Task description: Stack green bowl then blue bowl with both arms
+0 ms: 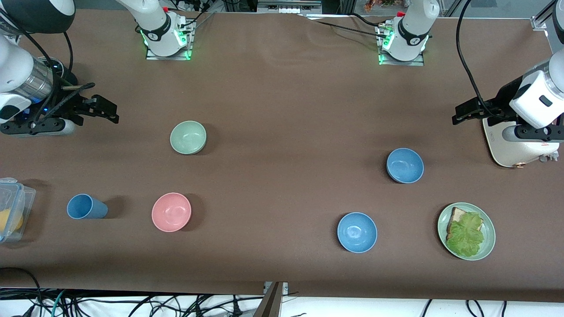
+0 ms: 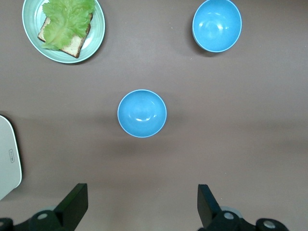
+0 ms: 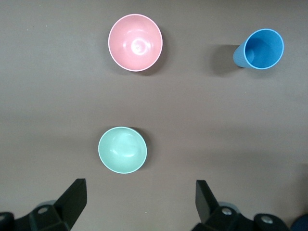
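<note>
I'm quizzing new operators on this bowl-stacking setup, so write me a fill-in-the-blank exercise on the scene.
1. The green bowl sits farther from the front camera than the ____ bowl.
2. The plate carries toast topped with ____.
3. The number of blue bowls on the table is ____.
4. The left gripper and right gripper both have their fingers ____.

Missing words: pink; lettuce; two; open
</note>
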Robot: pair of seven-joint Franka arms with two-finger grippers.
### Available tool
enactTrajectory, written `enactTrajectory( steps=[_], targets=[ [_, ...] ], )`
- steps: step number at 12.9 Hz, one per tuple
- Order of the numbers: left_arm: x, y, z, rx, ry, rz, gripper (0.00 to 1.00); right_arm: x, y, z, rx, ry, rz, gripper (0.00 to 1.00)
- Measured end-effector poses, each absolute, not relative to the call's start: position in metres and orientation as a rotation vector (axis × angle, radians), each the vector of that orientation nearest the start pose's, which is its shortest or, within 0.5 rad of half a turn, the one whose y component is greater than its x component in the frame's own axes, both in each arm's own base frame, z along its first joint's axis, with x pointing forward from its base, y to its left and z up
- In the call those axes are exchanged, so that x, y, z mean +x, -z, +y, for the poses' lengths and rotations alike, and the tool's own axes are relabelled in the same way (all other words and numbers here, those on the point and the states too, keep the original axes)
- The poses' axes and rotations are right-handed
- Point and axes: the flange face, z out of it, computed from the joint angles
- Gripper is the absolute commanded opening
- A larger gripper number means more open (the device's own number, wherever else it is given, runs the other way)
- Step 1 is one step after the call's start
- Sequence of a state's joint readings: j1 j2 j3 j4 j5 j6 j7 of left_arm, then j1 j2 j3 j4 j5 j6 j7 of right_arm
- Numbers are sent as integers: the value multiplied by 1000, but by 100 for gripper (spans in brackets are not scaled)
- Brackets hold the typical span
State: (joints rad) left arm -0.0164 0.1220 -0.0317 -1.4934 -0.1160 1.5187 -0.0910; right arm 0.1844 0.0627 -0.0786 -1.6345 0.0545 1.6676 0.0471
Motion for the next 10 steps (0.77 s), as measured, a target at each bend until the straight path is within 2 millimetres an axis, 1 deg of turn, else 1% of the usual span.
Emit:
enactTrajectory(
  steps=[2, 4, 5, 7, 10],
  targets=[
    [583, -589, -46, -3249, -168, -58, 100, 573, -567, 69, -3104, -66, -90, 100],
    [579, -594, -56, -3245, -167, -103, 100, 573, -569, 71, -3119, -64, -103, 100],
    [575, -597, -58, -3241, -175, -125, 100, 573, -570, 71, -3120, -63, -105, 100],
    [573, -599, -54, -3237, -189, -148, 100, 572, -570, 71, -3120, -73, -106, 100],
    [572, -594, -49, -3230, -231, -164, 100, 571, -569, 71, -3121, -78, -106, 100]
  ],
)
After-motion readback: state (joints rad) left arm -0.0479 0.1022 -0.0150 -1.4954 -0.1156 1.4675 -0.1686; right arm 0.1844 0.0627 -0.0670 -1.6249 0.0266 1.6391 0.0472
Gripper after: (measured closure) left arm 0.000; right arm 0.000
